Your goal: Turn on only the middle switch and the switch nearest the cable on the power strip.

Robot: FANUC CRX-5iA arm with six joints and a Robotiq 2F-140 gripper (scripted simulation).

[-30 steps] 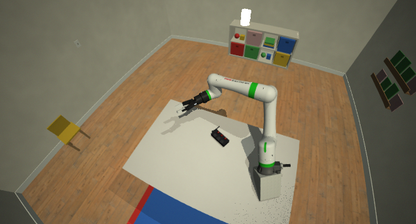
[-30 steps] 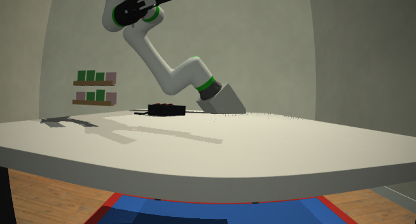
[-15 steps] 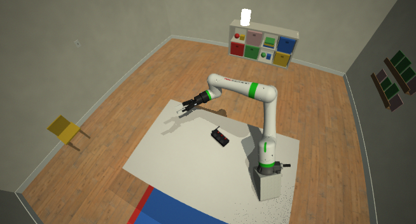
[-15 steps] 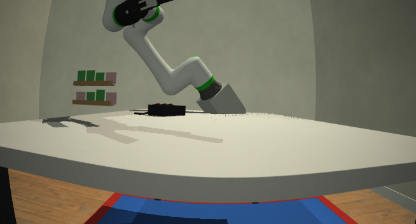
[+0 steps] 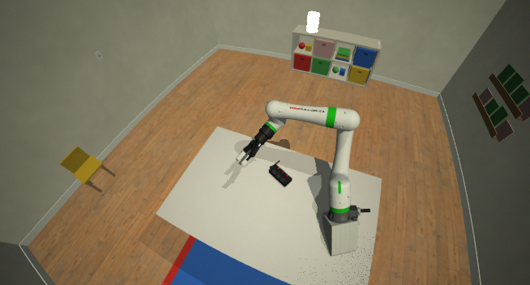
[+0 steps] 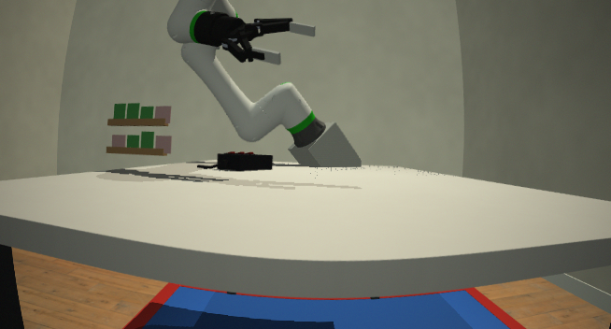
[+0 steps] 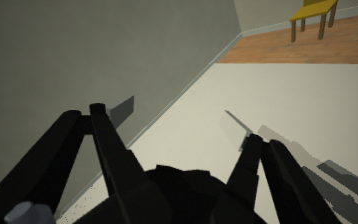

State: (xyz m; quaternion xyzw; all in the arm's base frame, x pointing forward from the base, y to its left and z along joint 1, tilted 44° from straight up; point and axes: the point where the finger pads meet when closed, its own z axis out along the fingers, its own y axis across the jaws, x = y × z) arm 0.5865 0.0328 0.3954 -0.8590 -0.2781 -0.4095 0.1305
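Note:
The black power strip (image 5: 279, 176) lies on the white table, right way up, with red switches along its top and a short cable at its far end. It also shows in the exterior view (image 6: 244, 161), red switches facing up. My gripper (image 5: 244, 159) is open and empty, held high above the table to the left of the strip, well apart from it. In the exterior view the gripper (image 6: 286, 43) points sideways with the fingers spread wide. In the wrist view the gripper (image 7: 177, 117) faces the table edge and wall; the strip is out of sight there.
The arm's grey pedestal (image 5: 341, 234) stands at the table's right front corner. A yellow chair (image 5: 82, 165) stands on the floor to the left. A shelf of coloured bins (image 5: 335, 57) stands by the far wall.

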